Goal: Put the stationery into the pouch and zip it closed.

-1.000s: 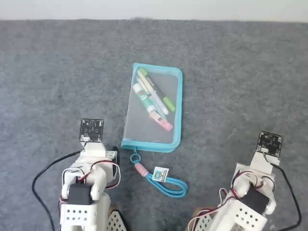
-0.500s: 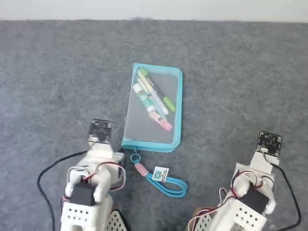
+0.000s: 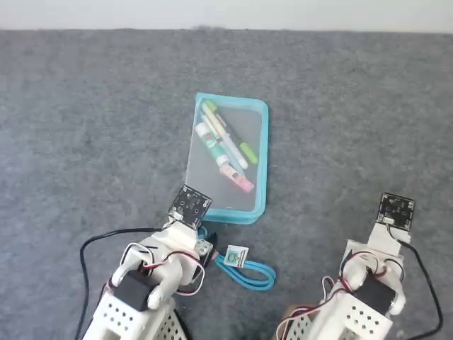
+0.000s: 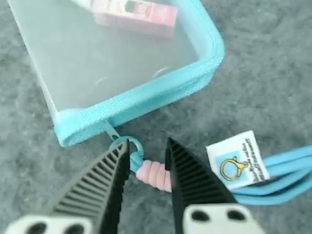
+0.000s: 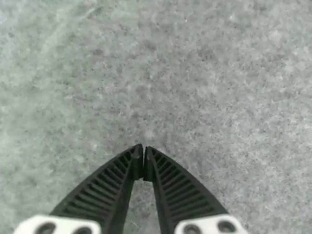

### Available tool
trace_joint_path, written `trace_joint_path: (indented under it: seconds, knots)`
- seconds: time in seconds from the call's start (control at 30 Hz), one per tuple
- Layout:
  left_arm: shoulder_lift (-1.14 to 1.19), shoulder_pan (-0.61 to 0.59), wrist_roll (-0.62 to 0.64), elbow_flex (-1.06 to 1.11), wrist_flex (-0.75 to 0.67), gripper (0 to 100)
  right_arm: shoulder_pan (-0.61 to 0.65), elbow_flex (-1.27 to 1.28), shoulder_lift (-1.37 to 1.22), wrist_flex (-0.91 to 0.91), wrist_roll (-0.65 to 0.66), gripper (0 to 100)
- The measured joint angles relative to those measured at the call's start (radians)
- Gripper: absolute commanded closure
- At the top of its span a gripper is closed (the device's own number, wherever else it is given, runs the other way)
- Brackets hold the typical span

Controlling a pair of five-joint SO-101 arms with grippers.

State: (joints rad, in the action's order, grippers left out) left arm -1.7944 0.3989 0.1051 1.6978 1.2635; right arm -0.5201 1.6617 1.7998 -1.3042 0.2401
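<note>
Teal-edged pouch point(image 3: 228, 159) mid-table, long axis running near edge to far edge, pens point(image 3: 225, 145) inside. We see zip ring point(image 4: 140, 150) at pouch's near corner, pink bead point(image 4: 155, 174) trailing toward near edge. Left gripper point(image 4: 147, 145) parted, straddling ring and bead, gripping nothing. Right gripper point(image 5: 143, 148) pinched together, empty, over bare grey mat point(image 5: 219, 73), well apart. We judge left arm nearer.

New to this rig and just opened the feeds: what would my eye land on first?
The clear plastic pouch with turquoise trim lies mid-table on the grey carpet, colourful pens and markers inside. At its near corner the left gripper stands open astride the pink beaded zip pull, a turquoise cord loop lying beside. The right gripper is shut over bare carpet.
</note>
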Motion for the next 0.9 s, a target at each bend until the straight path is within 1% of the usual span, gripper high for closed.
trace_joint_path:
  seconds: [0.23,0.33,0.4,0.47,0.67,0.73,0.77,0.8,0.9]
  knots:
    - [0.0,-0.005,0.0,0.0,0.0,89,0.0,0.0,0.0,0.0,0.0,99.2]
    - [0.0,-0.074,0.0,0.0,0.0,89,0.0,0.0,0.0,0.0,0.0,99.2]
    - [0.0,-0.178,0.0,0.0,0.0,89,0.0,0.0,0.0,0.0,0.0,99.2]
    - [0.0,-0.327,0.0,0.0,0.0,89,0.0,0.0,0.0,0.0,0.0,99.2]
    - [0.0,-0.891,0.0,0.0,0.0,89,0.0,0.0,0.0,0.0,0.0,99.2]
    - [0.0,-1.053,0.002,0.0,0.0,89,0.0,0.0,0.0,0.0,0.0,99.2]
    - [0.0,-1.112,0.003,0.0,0.0,89,0.0,0.0,0.0,0.0,0.0,99.2]
    - [0.0,-1.145,0.003,0.0,0.0,89,0.0,0.0,0.0,0.0,0.0,99.2]
    - [0.0,-1.163,0.0,0.0,0.0,89,0.0,0.0,0.0,0.0,0.0,99.2]
